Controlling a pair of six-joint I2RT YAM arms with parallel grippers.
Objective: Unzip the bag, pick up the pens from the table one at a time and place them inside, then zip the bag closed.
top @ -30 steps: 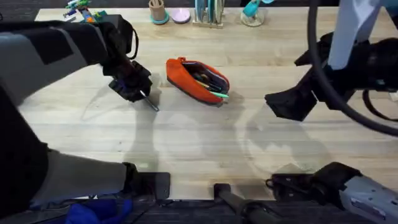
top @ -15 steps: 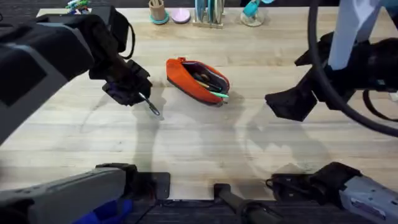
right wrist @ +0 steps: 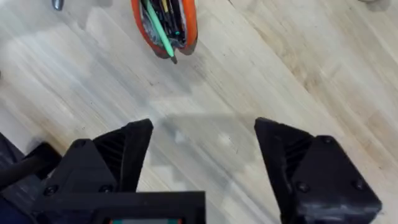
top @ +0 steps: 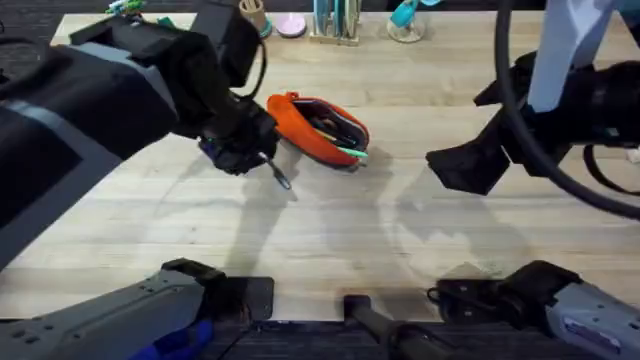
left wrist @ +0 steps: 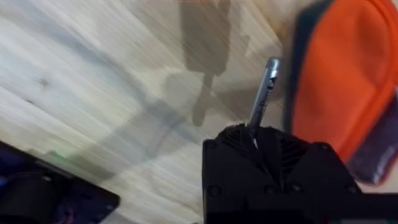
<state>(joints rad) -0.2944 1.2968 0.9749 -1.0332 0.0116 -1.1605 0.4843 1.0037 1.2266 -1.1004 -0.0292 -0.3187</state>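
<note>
The orange bag (top: 300, 125) lies unzipped on the table (top: 330, 240), a little behind its middle. A green pen (top: 350, 150) pokes out of the bag's opening. My left gripper (top: 260, 160) hovers just left of the bag, shut on the silver-grey pen (top: 278, 175), whose end points down and right. The left wrist view shows this pen (left wrist: 262, 93) sticking out from the shut gripper (left wrist: 255, 134), with the bag (left wrist: 339, 81) right beside it. My right gripper (top: 470, 165) hangs open to the right of the bag. In the right wrist view the open gripper (right wrist: 202, 155) holds nothing; the bag (right wrist: 186, 25) and green pen (right wrist: 158, 28) lie farther off.
Along the table's back edge stand a cup of sticks (top: 253, 18), a pink dish (top: 291, 24), a holder with blue items (top: 335, 20) and a teal object (top: 405, 18). Colourful bits (top: 125, 8) lie at the back left corner. Bare wood spreads in front of the bag.
My left gripper has carried the silver-grey pen to the right, from well left of the bag to right beside it. The right arm and the bag have not moved.
</note>
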